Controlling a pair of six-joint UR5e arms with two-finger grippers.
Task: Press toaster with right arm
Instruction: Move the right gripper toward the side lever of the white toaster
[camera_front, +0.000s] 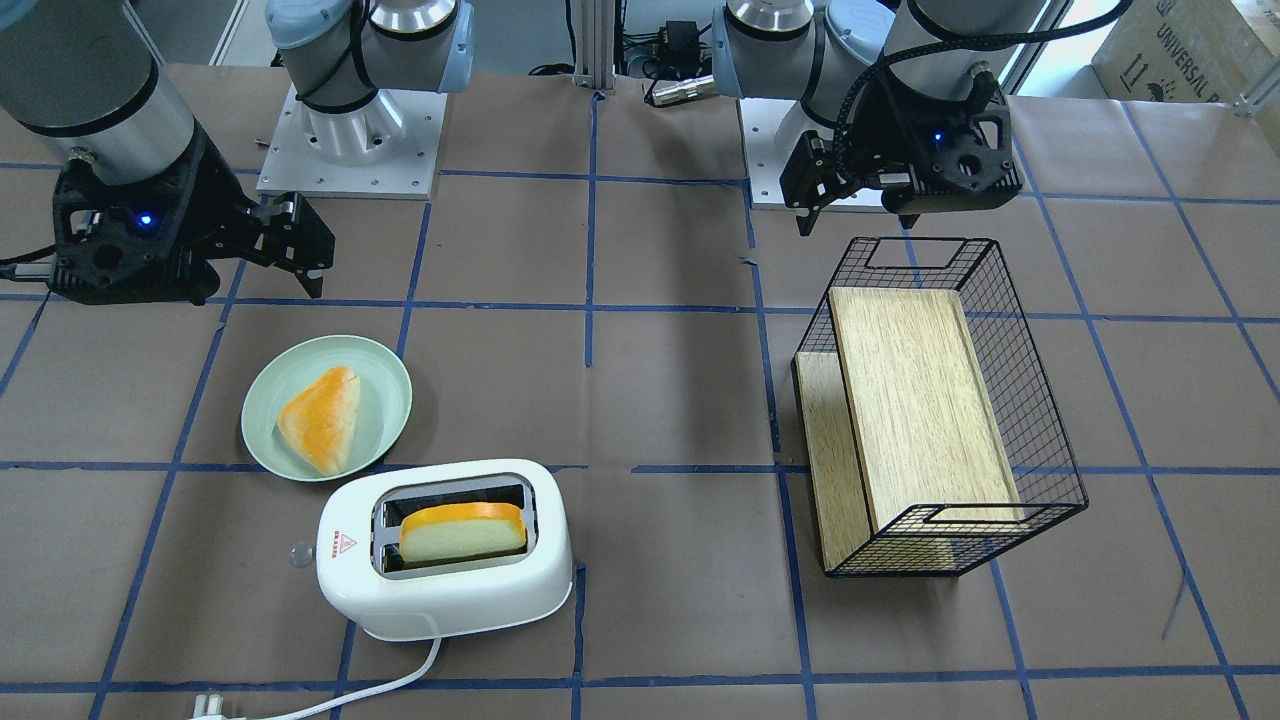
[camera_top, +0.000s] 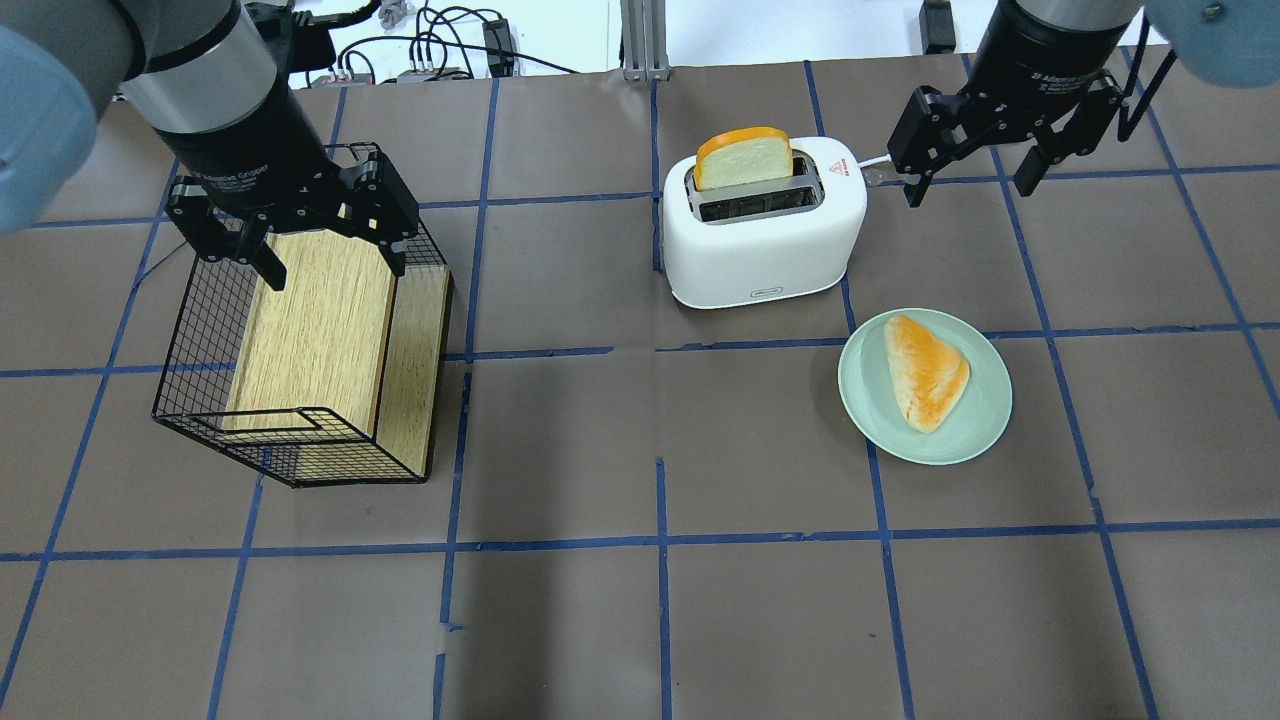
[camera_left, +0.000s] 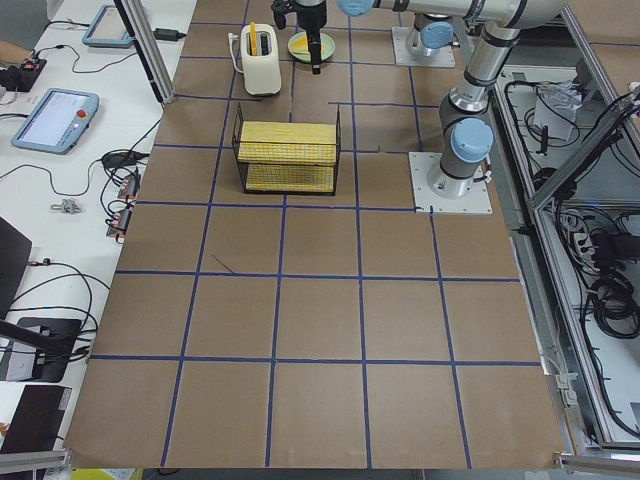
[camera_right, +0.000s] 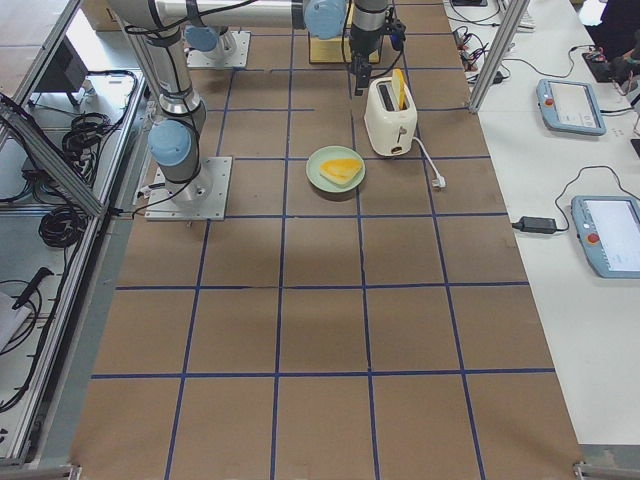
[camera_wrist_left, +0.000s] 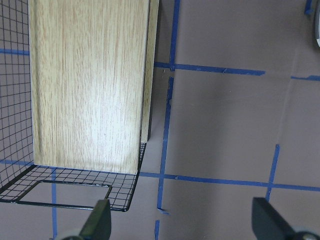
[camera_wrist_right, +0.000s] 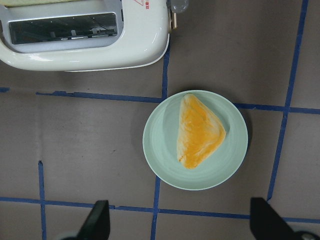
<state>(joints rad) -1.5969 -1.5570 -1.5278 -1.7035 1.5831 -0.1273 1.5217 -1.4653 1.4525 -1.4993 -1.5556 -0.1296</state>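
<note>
The white one-slot toaster (camera_top: 760, 235) stands at the table's far middle, also seen in the front-facing view (camera_front: 445, 570) and the right wrist view (camera_wrist_right: 85, 40). A bread slice (camera_top: 745, 158) stands up out of its slot. Its clear end knob (camera_top: 873, 175) points toward my right gripper (camera_top: 970, 170), which hangs open and empty above the table just right of that end, not touching. It also shows in the front-facing view (camera_front: 295, 245). My left gripper (camera_top: 330, 255) is open and empty above the wire basket (camera_top: 185, 330).
A pale green plate (camera_top: 975, 430) with a triangular bun (camera_top: 925, 370) sits near the toaster, under my right wrist. The black wire basket lies tilted with a wooden board (camera_top: 320, 320) in it. The toaster's white cord (camera_front: 390, 685) trails toward the operators' edge.
</note>
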